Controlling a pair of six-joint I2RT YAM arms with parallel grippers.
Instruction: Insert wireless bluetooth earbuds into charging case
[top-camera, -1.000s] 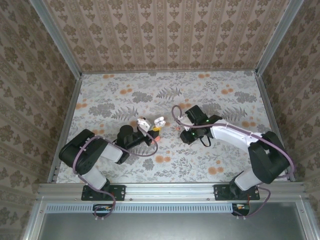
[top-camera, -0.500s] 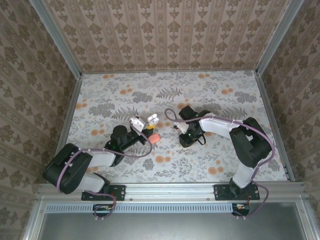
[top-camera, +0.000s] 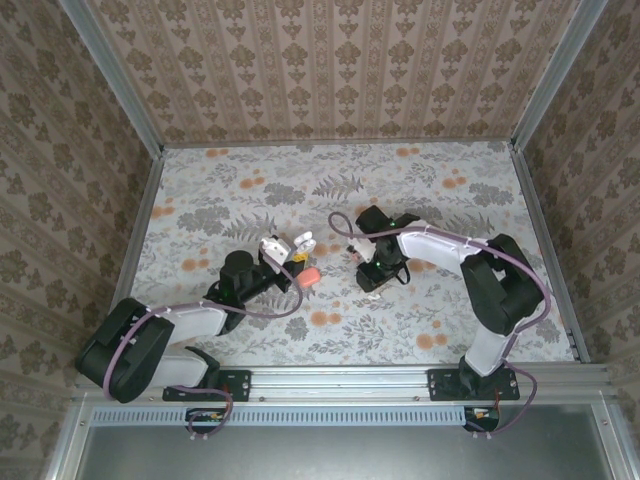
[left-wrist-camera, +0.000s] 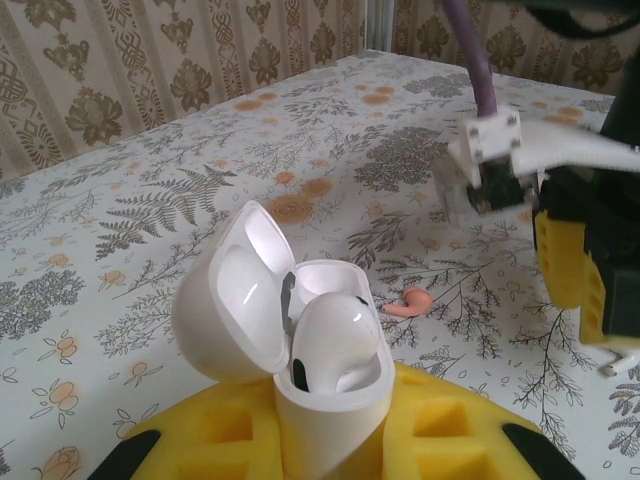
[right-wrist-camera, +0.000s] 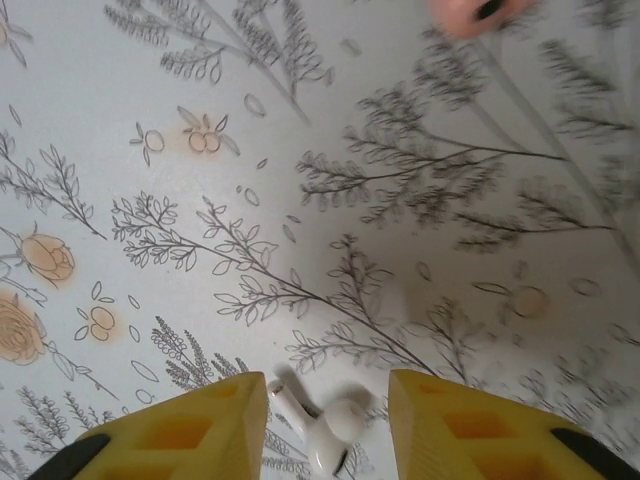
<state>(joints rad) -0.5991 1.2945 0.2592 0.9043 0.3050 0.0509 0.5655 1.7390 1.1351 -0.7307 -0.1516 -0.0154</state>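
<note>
Left gripper (left-wrist-camera: 335, 430): clamped on white charging case (left-wrist-camera: 300, 320), held upright, lid open, one white earbud (left-wrist-camera: 335, 345) seated inside | Right gripper (right-wrist-camera: 328, 395): jaws apart, low over floral table (right-wrist-camera: 200, 180), second earbud (right-wrist-camera: 340, 422) lying on it between yellow fingers (right-wrist-camera: 180, 440) | Small coral piece (left-wrist-camera: 408, 303): on table beyond the case

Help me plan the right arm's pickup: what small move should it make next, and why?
Probably lower the right gripper slightly and close on the earbud: it lies loose on the table between the open yellow fingers. The left gripper holds the white charging case with its lid open, so a grasp seems the missing step.
</note>
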